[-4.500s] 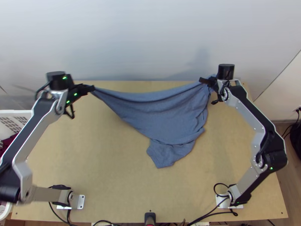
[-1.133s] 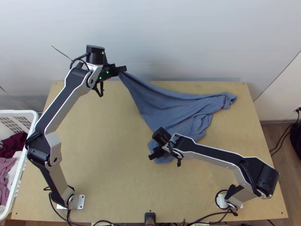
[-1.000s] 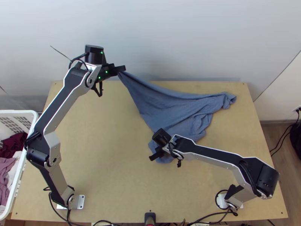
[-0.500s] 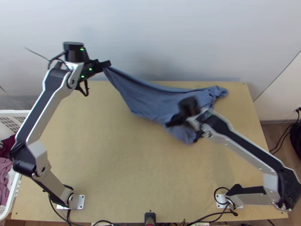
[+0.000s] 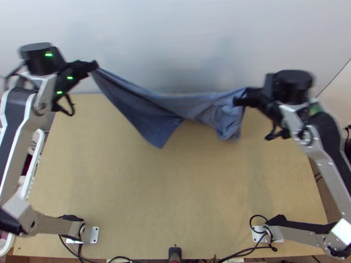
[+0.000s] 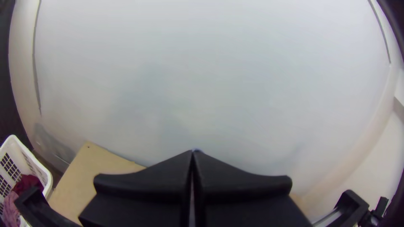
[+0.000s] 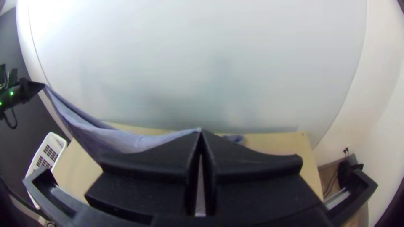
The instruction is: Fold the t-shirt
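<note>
"What is the left claw (image 5: 95,65) doing?"

"It is pinching one end of the blue t-shirt (image 5: 147,116). Its two fingers are pressing together, narrow as can be, and a sliver of blue is peeping out at their tips in the left wrist view."

"And the right claw (image 5: 237,101)?"

"That one is gripping too. Its fingers are lying close together, and the cloth is running from their tips across to the left claw in the right wrist view."

"Which part of the shirt is each one holding?"

"An edge or corner, but nobody can tell whether that is hem, sleeve or shoulder."

"So where is the shirt?"

"It is stretching between both claws at the far side of the bench (image 5: 131,197). Its middle is sagging, a darker flap is hanging to a point on the left half, and a crumpled bunch is dangling just beside the right claw. Whether the low parts are touching the wood, one cannot tell."

"Any containers?"

"A white slatted basket (image 6: 35,160) is standing beside the bench, on the left. It is holding a dark red cloth (image 6: 28,183) and a dusty pink one (image 6: 11,206)."
</note>
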`<action>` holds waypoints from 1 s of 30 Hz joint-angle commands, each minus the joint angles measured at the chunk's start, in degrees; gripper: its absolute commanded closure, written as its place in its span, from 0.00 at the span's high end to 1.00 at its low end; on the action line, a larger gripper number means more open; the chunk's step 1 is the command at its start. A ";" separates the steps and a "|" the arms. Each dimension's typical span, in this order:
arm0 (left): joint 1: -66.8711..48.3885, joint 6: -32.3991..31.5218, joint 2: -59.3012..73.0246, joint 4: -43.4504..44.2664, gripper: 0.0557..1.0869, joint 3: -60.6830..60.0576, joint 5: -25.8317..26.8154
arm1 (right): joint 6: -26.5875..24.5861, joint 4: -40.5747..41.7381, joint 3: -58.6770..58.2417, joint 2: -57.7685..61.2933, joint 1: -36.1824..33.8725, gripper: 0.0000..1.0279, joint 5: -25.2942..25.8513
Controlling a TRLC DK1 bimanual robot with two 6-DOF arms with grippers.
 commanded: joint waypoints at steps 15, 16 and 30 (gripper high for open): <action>6.34 7.11 -16.45 -3.39 0.04 13.85 -7.54 | -8.78 -0.91 24.88 -2.28 -4.01 0.03 10.65; 6.34 7.37 -17.07 -3.57 0.04 14.72 -7.54 | -9.30 -0.99 25.58 -2.81 -3.92 0.03 11.00; 2.91 15.54 -30.43 -14.11 0.04 16.13 -5.61 | -23.80 -3.02 28.83 -14.59 -3.22 0.03 13.28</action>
